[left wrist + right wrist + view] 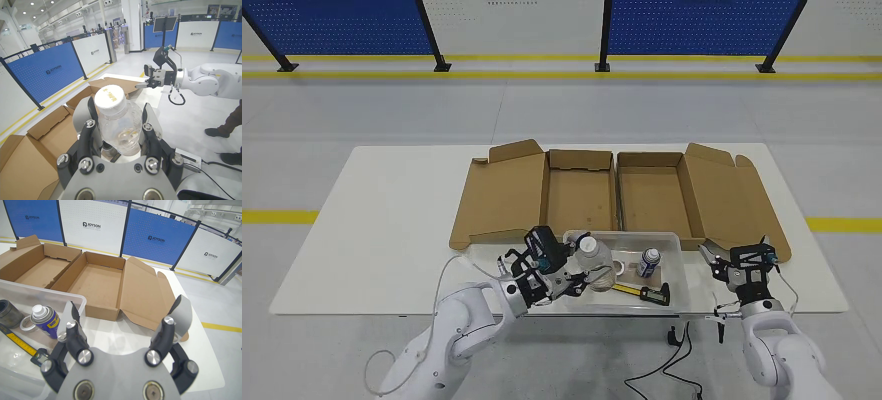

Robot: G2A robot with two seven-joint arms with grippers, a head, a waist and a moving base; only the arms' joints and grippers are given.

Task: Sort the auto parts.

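My left gripper is shut on a clear plastic bottle with a white cap, held over the clear plastic bin; from above, the bottle sits at the bin's left end. In the bin lie a blue spray can, a metal ring, a dark metal cylinder and a yellow caliper. My right gripper stands open beside the bin's right end, with nothing between its fingers.
Two open cardboard boxes lie side by side behind the bin, flaps spread outward. A black cable hangs off the table's front edge. A person's legs stand on the floor beyond the table.
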